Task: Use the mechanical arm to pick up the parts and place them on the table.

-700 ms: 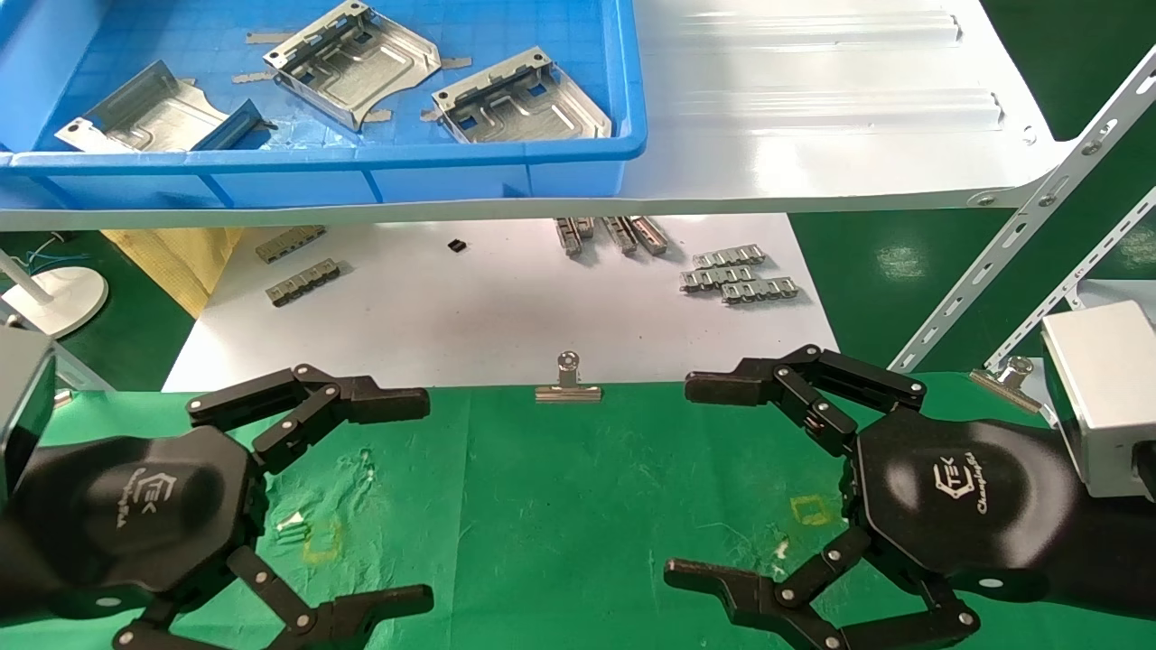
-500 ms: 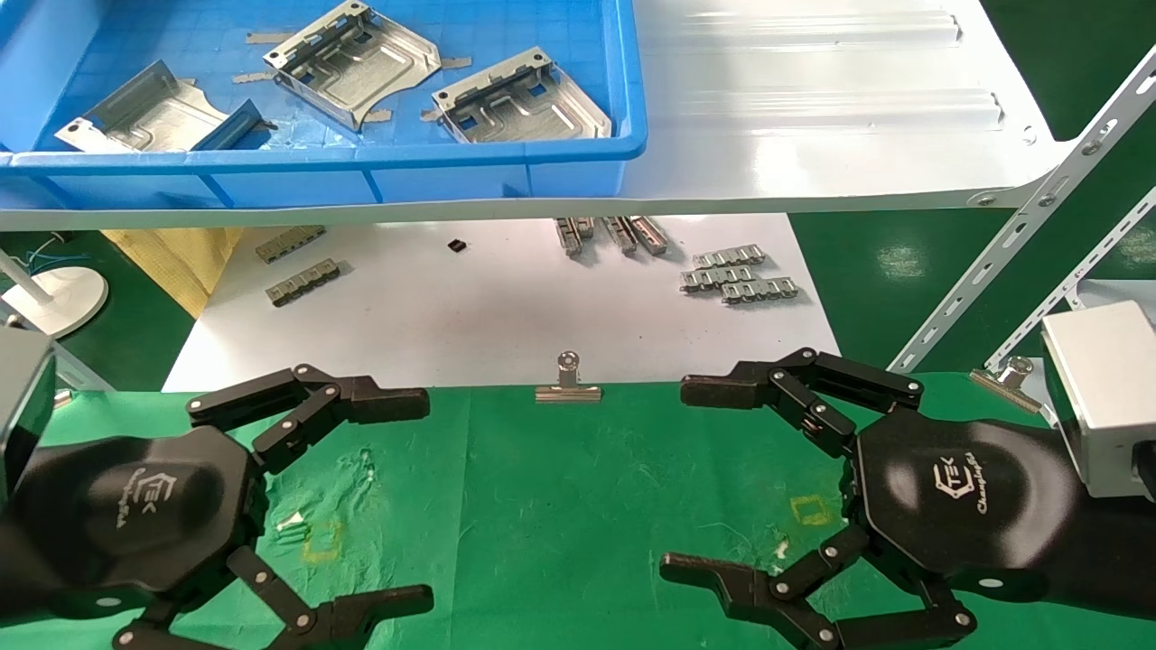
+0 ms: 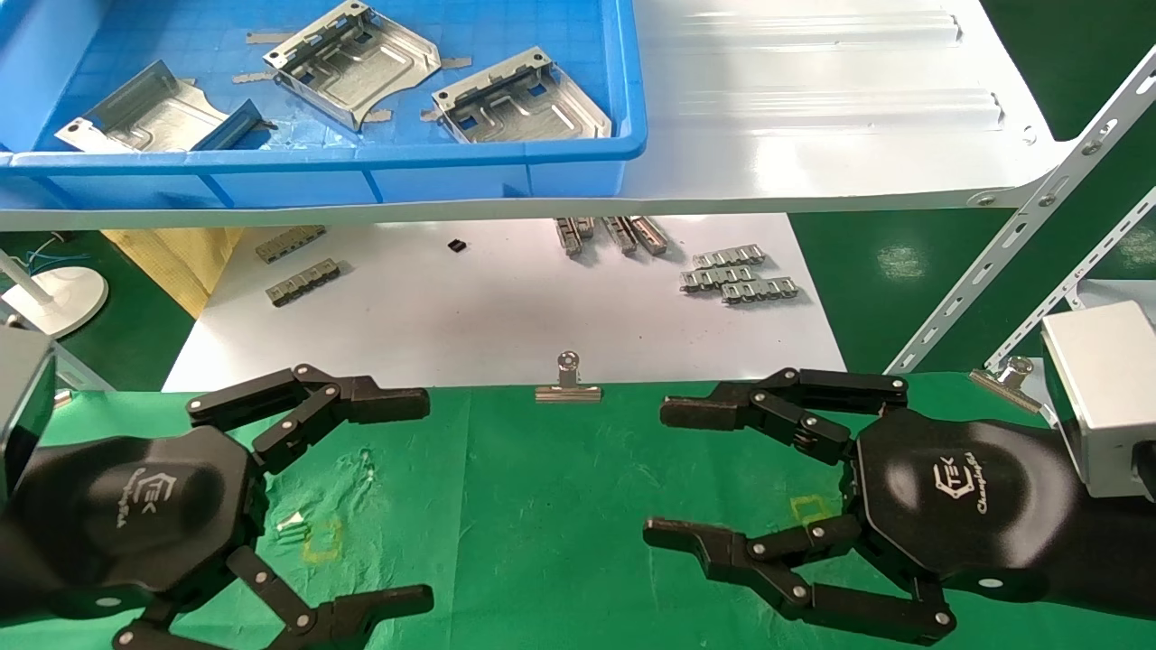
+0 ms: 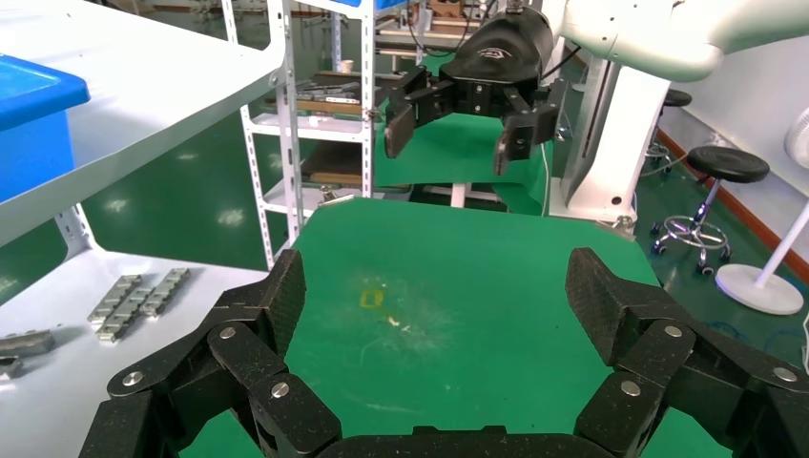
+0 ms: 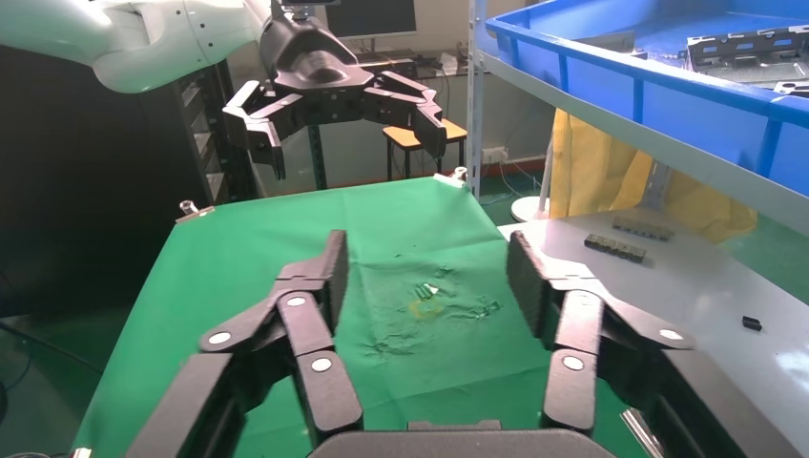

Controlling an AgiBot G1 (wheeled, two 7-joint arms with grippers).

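Right gripper (image 3: 673, 474) — seemingly empty — above table (image 3: 542, 506)

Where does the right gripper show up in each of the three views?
Head view: right gripper low on the right, open, above the table.
Left wrist view: far off at the top centre, beyond the cloth, facing the camera.
Right wrist view: its own fingers fill the foreground.
Shared landmark: the yellow square mark on the cloth near it; hidden in the right wrist view.
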